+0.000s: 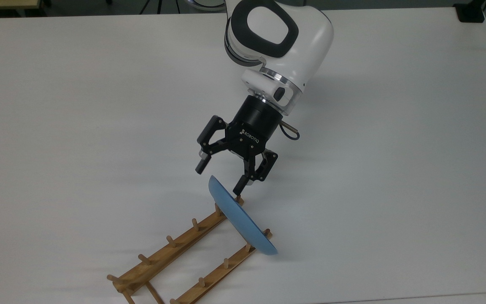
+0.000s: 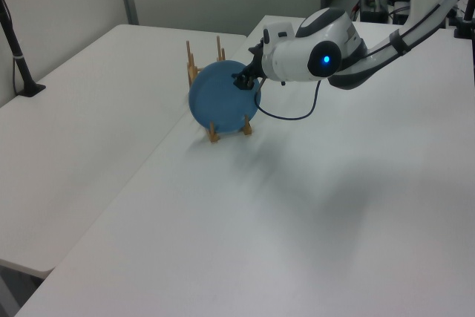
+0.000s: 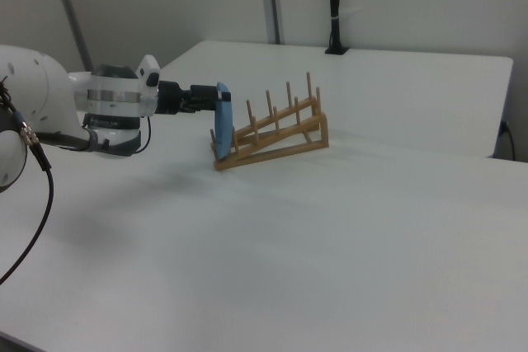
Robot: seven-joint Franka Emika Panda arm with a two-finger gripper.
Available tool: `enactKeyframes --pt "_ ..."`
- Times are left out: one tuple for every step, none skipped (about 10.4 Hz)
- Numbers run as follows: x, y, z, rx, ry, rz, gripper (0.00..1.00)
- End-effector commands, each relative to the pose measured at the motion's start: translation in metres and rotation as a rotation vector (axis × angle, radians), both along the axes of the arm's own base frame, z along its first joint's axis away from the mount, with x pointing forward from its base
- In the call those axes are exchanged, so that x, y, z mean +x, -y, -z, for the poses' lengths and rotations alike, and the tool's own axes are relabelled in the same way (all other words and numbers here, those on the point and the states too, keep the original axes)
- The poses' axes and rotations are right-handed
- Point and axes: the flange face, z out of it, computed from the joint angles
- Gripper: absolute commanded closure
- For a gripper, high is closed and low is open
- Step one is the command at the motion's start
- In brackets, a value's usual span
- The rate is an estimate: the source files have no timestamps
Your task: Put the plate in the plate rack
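The plate (image 1: 243, 221) is standing on edge in the rack's (image 1: 192, 257) end slot nearest the arm, and we are judging it could tip if a finger clips its rim, since our gripper (image 1: 220, 177) is hanging spread astride its top edge, arm slanting down.

Blue plate (image 1: 243, 221) upright in wooden rack (image 1: 175, 259)

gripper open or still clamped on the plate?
Open. In the top view the gripper has its fingers spread to either side of the plate rim, with gaps showing; the plate stands on edge in the plate rack.
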Motion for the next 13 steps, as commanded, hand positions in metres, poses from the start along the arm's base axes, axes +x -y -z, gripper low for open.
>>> enactKeyframes --pt "-0.003 0.000 -0.058 0.144 0.071 0.084 0.00" --pt "-0.010 -0.006 -0.081 0.212 0.071 0.105 0.00" --pt "-0.017 -0.008 -0.103 0.293 0.058 0.139 0.00" --pt "-0.024 -0.006 -0.126 0.428 0.024 0.197 0.00" --pt "-0.032 -0.003 -0.141 0.510 -0.045 0.240 0.00" --pt "-0.043 0.004 -0.157 0.565 -0.116 0.314 0.00" --pt "-0.056 0.006 -0.176 0.625 -0.180 0.354 0.00" --pt "-0.074 0.011 -0.196 0.698 -0.245 0.408 0.00" --pt "-0.094 0.020 -0.217 0.787 -0.320 0.468 0.00" --pt "-0.112 0.030 -0.234 0.875 -0.403 0.501 0.00" --pt "-0.130 0.032 -0.247 0.904 -0.484 0.505 0.00" --pt "-0.146 0.037 -0.249 0.919 -0.566 0.551 0.00" --pt "-0.156 0.051 -0.257 0.964 -0.594 0.588 0.00"
